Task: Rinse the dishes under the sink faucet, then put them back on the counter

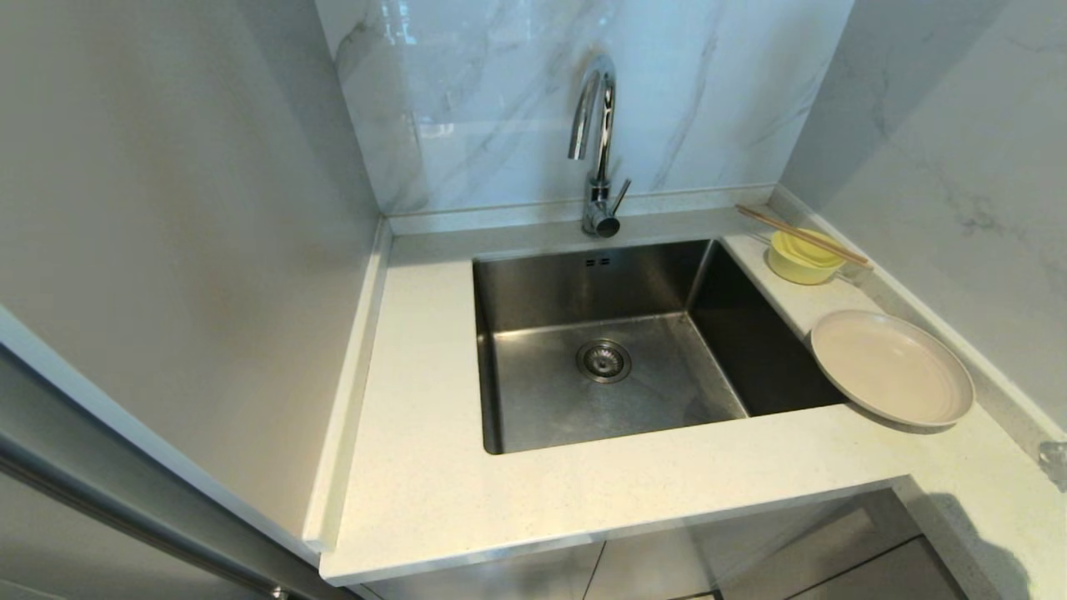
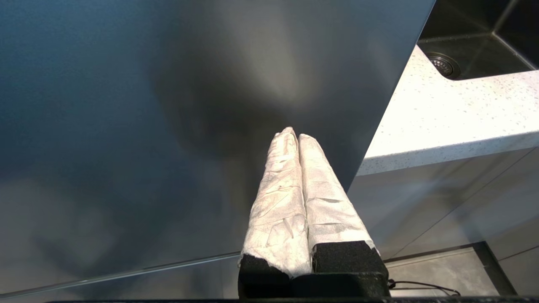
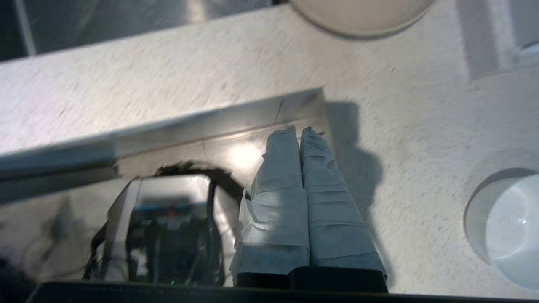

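The beige plate (image 1: 892, 367) lies flat on the counter (image 1: 417, 467) right of the sink (image 1: 533, 392), its rim slightly over the basin edge. Behind it stands the pale-yellow bowl (image 1: 802, 257) with the chopsticks (image 1: 800, 233) laid across its top. The chrome faucet (image 1: 598, 125) arches over the empty basin, its lever (image 1: 618, 198) angled up to the right. Only my right gripper's fingertips show in the head view, at its right edge. My left gripper (image 2: 294, 134) is shut and empty, low beside a grey panel (image 2: 168, 105). My right gripper (image 3: 300, 130) is shut and empty at the counter's front corner, the plate (image 3: 362, 14) well beyond it.
The drain strainer (image 1: 603, 360) sits mid-basin. A pale cup (image 3: 513, 227) stands on the counter near the right gripper. Marble walls close the back and right. Glossy cabinet fronts (image 3: 189, 139) lie below the counter edge.
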